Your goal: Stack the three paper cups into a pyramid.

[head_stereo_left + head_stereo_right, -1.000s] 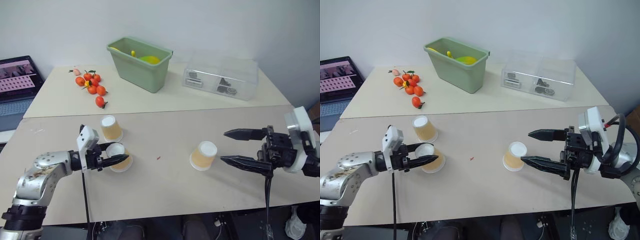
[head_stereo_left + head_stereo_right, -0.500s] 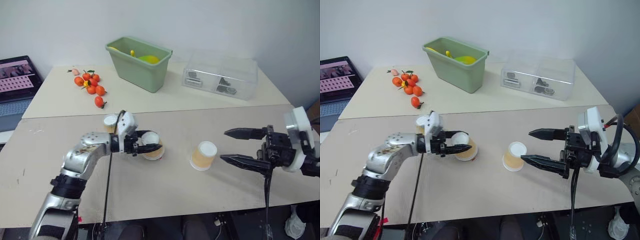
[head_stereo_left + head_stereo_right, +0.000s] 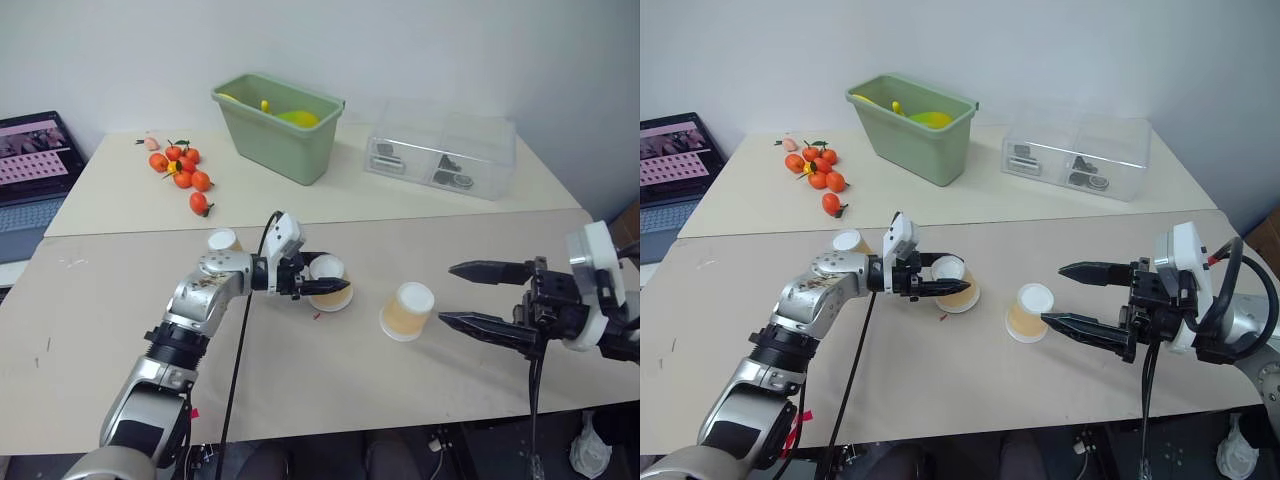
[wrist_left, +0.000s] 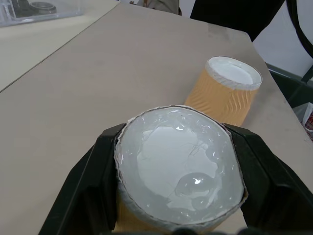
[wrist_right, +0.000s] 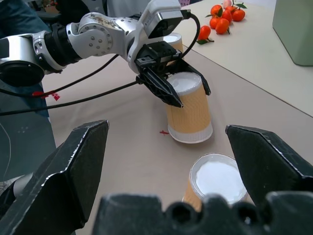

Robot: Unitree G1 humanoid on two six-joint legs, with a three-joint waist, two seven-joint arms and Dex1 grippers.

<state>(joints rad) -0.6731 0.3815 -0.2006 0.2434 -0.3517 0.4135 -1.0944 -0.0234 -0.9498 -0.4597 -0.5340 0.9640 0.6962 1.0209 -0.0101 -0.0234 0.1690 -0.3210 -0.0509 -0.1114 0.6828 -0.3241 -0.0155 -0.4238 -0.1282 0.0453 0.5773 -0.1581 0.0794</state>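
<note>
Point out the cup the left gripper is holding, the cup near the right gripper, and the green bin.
Held cup [image 3: 330, 287]: left eye view, tan side wall.
Free cup [image 3: 406, 312]: left eye view, tan side wall.
Green bin [image 3: 281, 140]: left eye view, front wall.

1. On the near bench, I see my left claw clamped on one cup at the middle.
2. A second cup stands just to its right, before my right claw, whose jaws gape.
3. The third cup sits behind my left arm, partly hidden.
4. On the far bench, fruits lie left, a bin middle, a box right, apparently holding small items.
</note>
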